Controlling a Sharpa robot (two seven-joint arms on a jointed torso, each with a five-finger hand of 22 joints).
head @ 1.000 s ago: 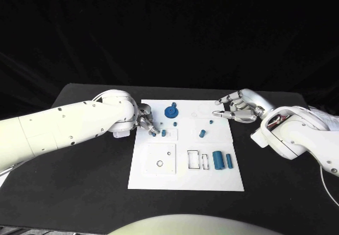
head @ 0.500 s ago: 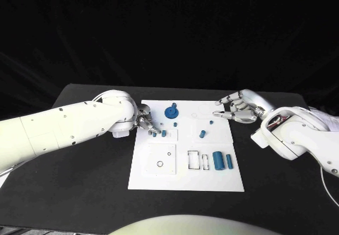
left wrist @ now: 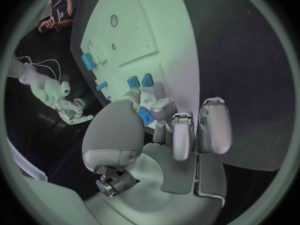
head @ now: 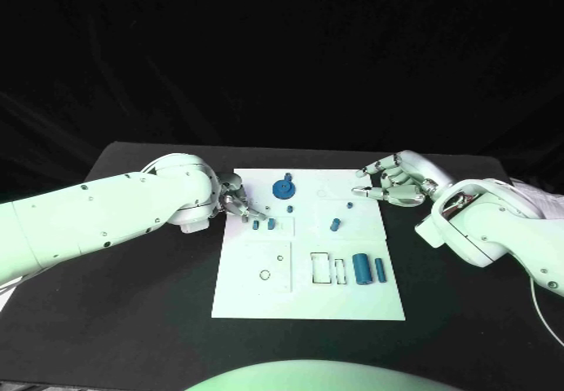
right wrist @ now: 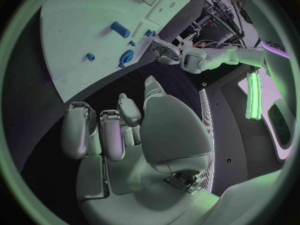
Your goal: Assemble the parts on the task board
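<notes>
Currently, step in hand: the left hand [head: 239, 204] works at the task board [head: 308, 301], at its left edge, beside the small blue pegs [head: 266, 223] there.
Left hand state: in its wrist view the fingertips [left wrist: 133, 96] hold nothing, other fingers curled alongside.
Right hand state: right hand [head: 394, 183] hovers off the board's far right corner, fingers apart and loosely curved, holding nothing.
Other parts: a blue gear [head: 284, 187] stands near the board's far edge; two blue cylinders [head: 369, 266] lie toward its right side, nearer the robot.
Doing it well: likely, line the fingertips up over the part to be taken before closing, and avoid knocking the neighbouring pegs.
Uncertain: which part the hand is meant to take cannot be told.
</notes>
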